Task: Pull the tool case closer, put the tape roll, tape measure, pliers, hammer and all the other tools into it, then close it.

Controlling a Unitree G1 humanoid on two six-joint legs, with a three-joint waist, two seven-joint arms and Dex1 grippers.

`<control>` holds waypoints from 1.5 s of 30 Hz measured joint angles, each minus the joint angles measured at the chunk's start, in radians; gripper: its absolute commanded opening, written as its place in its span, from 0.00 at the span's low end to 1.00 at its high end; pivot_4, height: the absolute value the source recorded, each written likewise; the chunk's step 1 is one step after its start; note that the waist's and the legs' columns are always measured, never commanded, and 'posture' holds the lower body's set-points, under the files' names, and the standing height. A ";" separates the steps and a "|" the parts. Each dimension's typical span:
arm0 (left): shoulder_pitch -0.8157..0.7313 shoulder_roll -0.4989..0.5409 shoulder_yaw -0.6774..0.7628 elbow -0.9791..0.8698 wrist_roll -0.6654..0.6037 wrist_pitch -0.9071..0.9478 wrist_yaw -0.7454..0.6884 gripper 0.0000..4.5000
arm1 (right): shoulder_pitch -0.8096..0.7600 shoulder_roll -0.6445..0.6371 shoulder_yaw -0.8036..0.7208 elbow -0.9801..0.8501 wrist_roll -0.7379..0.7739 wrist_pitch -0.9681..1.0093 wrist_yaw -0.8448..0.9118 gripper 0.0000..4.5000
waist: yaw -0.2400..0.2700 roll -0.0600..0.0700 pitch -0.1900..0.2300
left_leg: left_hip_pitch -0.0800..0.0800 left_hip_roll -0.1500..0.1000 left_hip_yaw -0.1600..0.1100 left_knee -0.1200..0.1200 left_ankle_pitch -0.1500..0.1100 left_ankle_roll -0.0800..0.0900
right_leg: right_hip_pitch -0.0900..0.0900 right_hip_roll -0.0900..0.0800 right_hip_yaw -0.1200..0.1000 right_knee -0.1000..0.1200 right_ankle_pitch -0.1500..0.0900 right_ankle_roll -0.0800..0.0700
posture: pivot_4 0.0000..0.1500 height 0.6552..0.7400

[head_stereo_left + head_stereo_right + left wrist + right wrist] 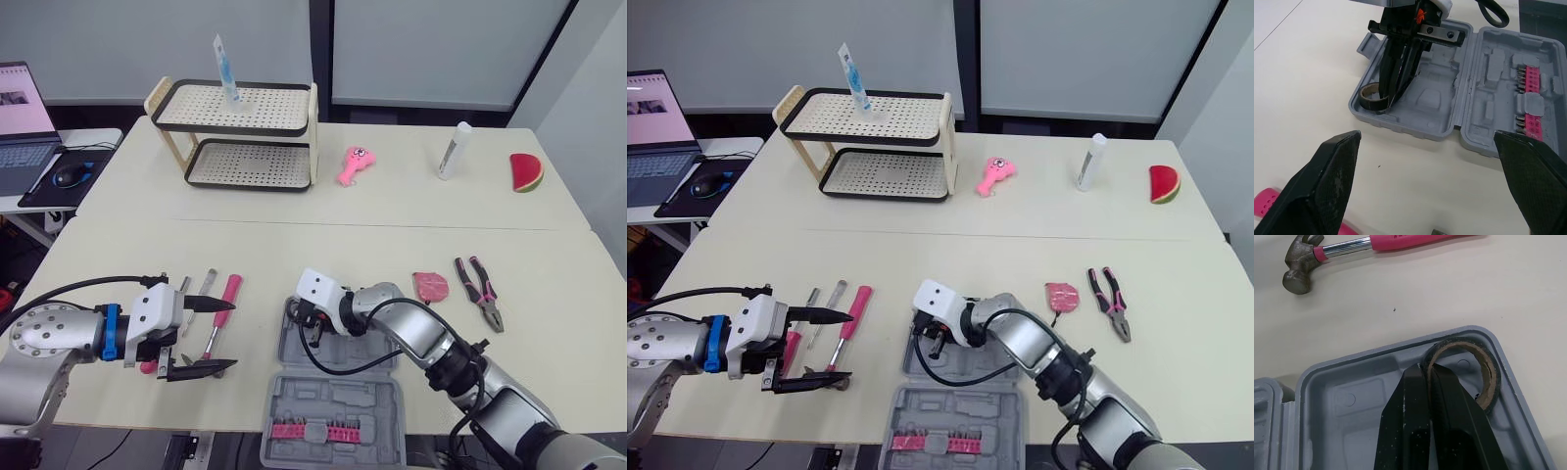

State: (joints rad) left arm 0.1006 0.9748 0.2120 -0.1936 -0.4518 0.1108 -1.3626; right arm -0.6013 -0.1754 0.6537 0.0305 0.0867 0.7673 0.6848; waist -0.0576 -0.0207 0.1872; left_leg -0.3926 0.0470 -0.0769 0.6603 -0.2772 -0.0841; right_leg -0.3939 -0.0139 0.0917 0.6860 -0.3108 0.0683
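The grey tool case [333, 403] lies open at the table's front edge, with pink bits [313, 428] in its near half. My right gripper [312, 333] reaches into the far left corner of the case. It is shut on the wall of the brown tape roll [1485, 378], which rests in that corner. My left gripper [233, 336] hangs open left of the case, above the hammer [230, 290] and two screwdrivers [201, 294]. The pink tape measure [429, 286] and the pliers [480, 292] lie on the table right of the case.
A two-tier rack [245, 132] stands at the back left. A pink toy [355, 164], a white tube [454, 150] and a watermelon slice [526, 172] lie along the back. A laptop [24, 127] sits on a side desk at far left.
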 measured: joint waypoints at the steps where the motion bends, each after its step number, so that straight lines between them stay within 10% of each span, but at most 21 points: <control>1: 0.000 0.000 0.000 0.000 0.000 0.000 0.000 1.00 | 0.000 0.002 0.001 0.004 -0.007 -0.006 0.003 0.00 | 0.000 0.000 0.000 | 0.000 0.000 0.000 0.000 0.000 0.000 | 0.000 0.000 0.000 0.000 0.000 0.000 | 1.00 0.94; 7: 0.001 0.000 0.000 -0.002 0.001 0.001 0.000 1.00 | 0.000 0.010 0.004 0.014 -0.029 -0.018 0.013 0.00 | -0.001 0.000 0.000 | 0.001 0.000 0.000 0.000 0.000 0.000 | 0.000 0.001 0.000 0.003 0.000 0.000 | 1.00 0.94; 14: 0.001 0.000 0.000 -0.001 0.005 -0.001 0.001 1.00 | -0.003 0.028 -0.006 0.004 -0.032 -0.012 0.012 0.36 | -0.001 0.000 0.000 | 0.001 0.000 0.000 0.000 0.000 0.000 | -0.001 0.001 0.000 0.004 0.000 -0.001 | 1.00 0.94; 45: -0.010 0.000 0.000 0.005 0.005 0.013 0.018 1.00 | 0.031 0.054 -0.026 0.139 -0.114 -0.260 0.019 0.16 | -0.002 0.000 0.000 | 0.001 0.000 -0.001 0.001 0.000 0.000 | -0.001 0.001 0.000 0.006 0.000 -0.001 | 1.00 0.94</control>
State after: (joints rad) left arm 0.0902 0.9749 0.2120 -0.1888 -0.4472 0.1239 -1.3446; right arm -0.5701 -0.1218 0.6278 0.1690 -0.0269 0.5068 0.7042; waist -0.0596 -0.0206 0.1873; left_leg -0.3914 0.0472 -0.0776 0.6611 -0.2770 -0.0841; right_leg -0.3953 -0.0128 0.0922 0.6920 -0.3112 0.0674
